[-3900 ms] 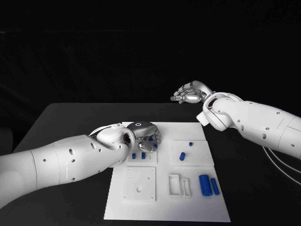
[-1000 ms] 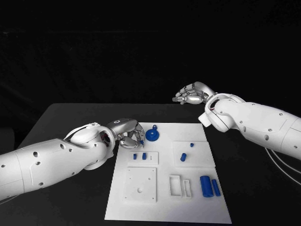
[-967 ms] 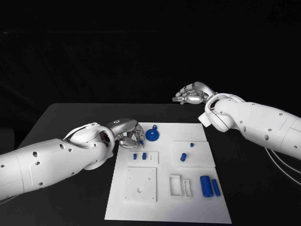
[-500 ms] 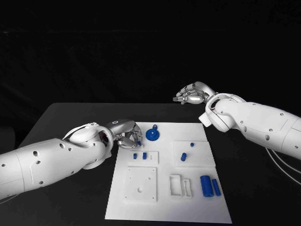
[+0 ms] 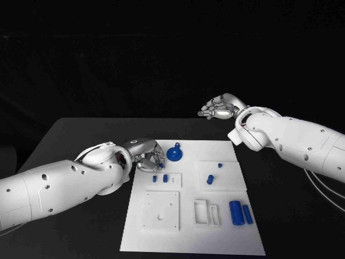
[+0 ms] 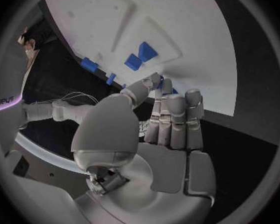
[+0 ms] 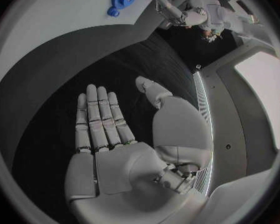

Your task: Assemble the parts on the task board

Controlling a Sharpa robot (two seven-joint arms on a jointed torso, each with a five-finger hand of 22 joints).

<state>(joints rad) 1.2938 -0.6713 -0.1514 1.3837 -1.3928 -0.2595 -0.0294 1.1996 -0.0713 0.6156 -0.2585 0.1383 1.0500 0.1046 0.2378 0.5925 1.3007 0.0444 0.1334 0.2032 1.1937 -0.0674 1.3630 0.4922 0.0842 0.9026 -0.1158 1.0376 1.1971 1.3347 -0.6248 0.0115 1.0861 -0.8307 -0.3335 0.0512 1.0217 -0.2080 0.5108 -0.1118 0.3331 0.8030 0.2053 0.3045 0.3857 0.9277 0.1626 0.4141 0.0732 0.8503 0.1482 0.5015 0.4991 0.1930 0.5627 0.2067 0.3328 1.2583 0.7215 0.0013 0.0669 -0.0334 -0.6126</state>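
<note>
Left hand [image 5: 147,156] sits at the task board's [image 5: 190,237] left edge near the far end, fingers curled in together; in the left wrist view [image 6: 154,134] we see a bit of blue at the fingertips, but we can't tell whether it grips a part or just hovers over one. Right hand [image 5: 220,107] is up off the table [image 5: 79,135] beyond the board's far right corner, and in the right wrist view [image 7: 118,149] it is flat open, fingers straight, holding nothing. On the board we count raised white blocks as the holders: a small plate [image 5: 165,180] near the left hand carrying two short blue pegs [image 5: 160,178] standing in it side by side; a square plate [image 5: 218,175] to its right with two blue pegs, one small [image 5: 218,164] at the far side, one slanted [image 5: 209,179] at the left; a larger square plate [image 5: 161,211] nearer us with holes and no blue in it; a narrow slotted frame [image 5: 204,212] beside that. One blue gear [image 5: 175,154] with a stub lies on the bare board at the far end, just right of the left hand. Two blue cylinders [image 5: 240,212] lie side by side at the near right, one thick, one thin.
</note>
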